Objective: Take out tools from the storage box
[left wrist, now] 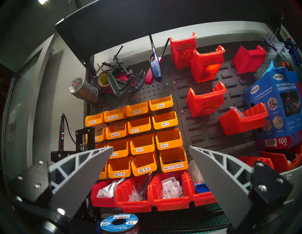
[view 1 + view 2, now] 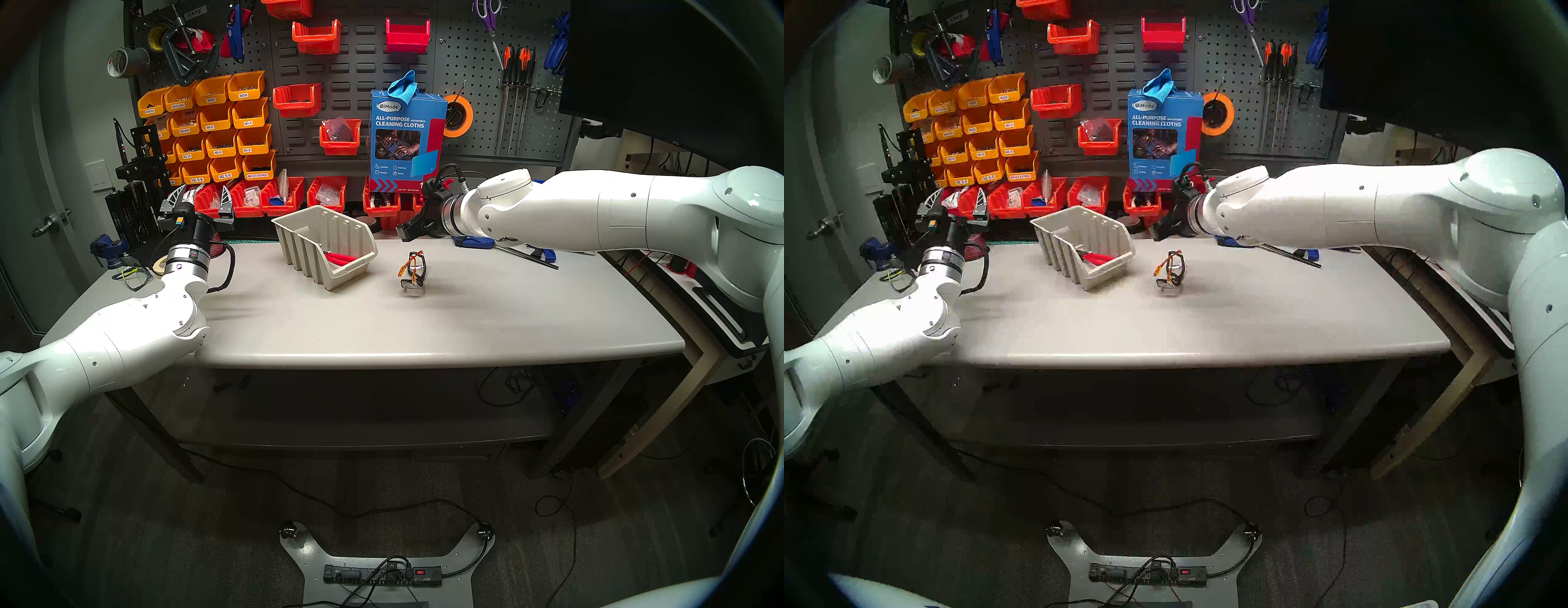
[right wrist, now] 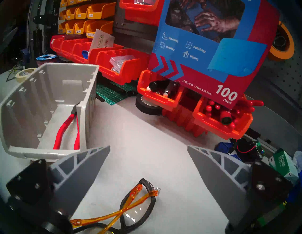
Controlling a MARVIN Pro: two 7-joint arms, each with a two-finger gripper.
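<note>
Starting at your left, the left gripper (image 2: 203, 203) was raised off the table's (image 2: 382, 322) left end, tilted up toward the pegboard (image 1: 204, 104). Its 2 fingers (image 1: 85, 173) were spread wide with nothing between them; past them the wrist view showed orange bins (image 1: 142, 143) and red bins (image 1: 168, 191). Green-framed glasses (image 2: 135, 275) and a tape roll (image 2: 159, 264) lay on the table just behind that wrist.

Next over, the box (image 2: 326, 246) sat toward the back middle of the table, angled, with its low lip facing front-right. You could see the pliers (image 3: 68, 130) still inside, lying along the right-hand wall, dark jaws toward the rear and both red handles reaching to the lip.

To the right of the box, apart from it, the safety glasses (image 2: 413, 269) were out on the bare tabletop, arms folded and crossed.

Further right, the right gripper (image 3: 148, 171) hung above the table behind the glasses, pointing down and left. Its fingers (image 3: 81, 176) stood wide apart, holding nothing. In the wrist view the glasses lay low between them, clear of both, and the box was at the far left.

Behind that arm, a blue clamp (image 2: 505, 248) lay along the table's back right, and the cleaning-cloth carton (image 2: 405, 140) stood against the pegboard.
</note>
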